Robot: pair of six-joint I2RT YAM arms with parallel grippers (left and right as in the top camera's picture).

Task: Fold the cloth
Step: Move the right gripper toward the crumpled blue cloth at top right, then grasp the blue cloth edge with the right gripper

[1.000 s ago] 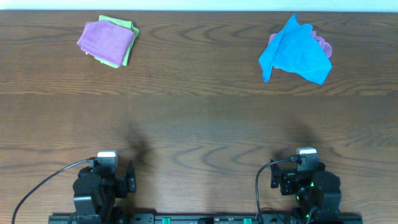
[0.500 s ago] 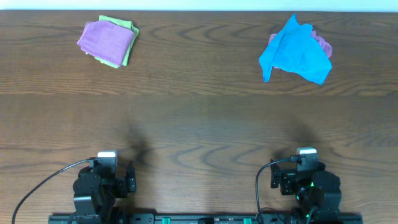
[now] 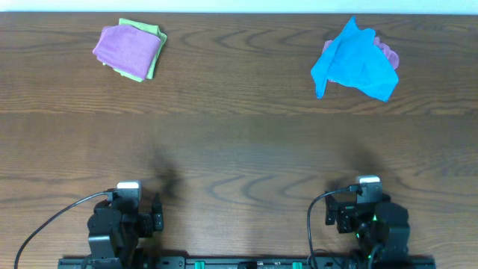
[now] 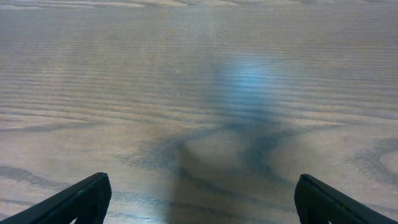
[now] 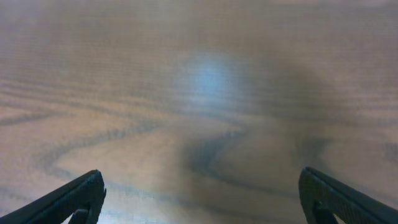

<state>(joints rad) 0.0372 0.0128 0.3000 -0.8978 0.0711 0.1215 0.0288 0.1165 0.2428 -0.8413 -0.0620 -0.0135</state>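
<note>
Spreading wide, the fingers [image 4: 81, 198] of the left gripper [image 4: 199, 205] are showing only as two dark tips at the bottom corners of the left wrist view. They are holding nothing, with bare wooden table [image 3: 239, 149] lying between them. The right gripper [image 5: 202, 202] is sitting the same way, its jaws far apart and gripping nothing, with blurred wood grain filling the space ahead of it. The tips are not touching the tabletop but hanging well above it.

Both arms are parking at the near edge of the table, as they were a second ago. The cloths are lying exactly where they were, and only the right wrist is looking very slightly shifted.

The crumpled blue cloth [image 3: 355, 61] is lying at the far edge on the right side, well apart from the right gripper and straight out beyond it. It is covering most of a pink cloth [image 3: 388, 52]. Across the table, a folded purple cloth [image 3: 127, 48] is resting on a green cloth [image 3: 154, 61], far out from the left gripper.
</note>
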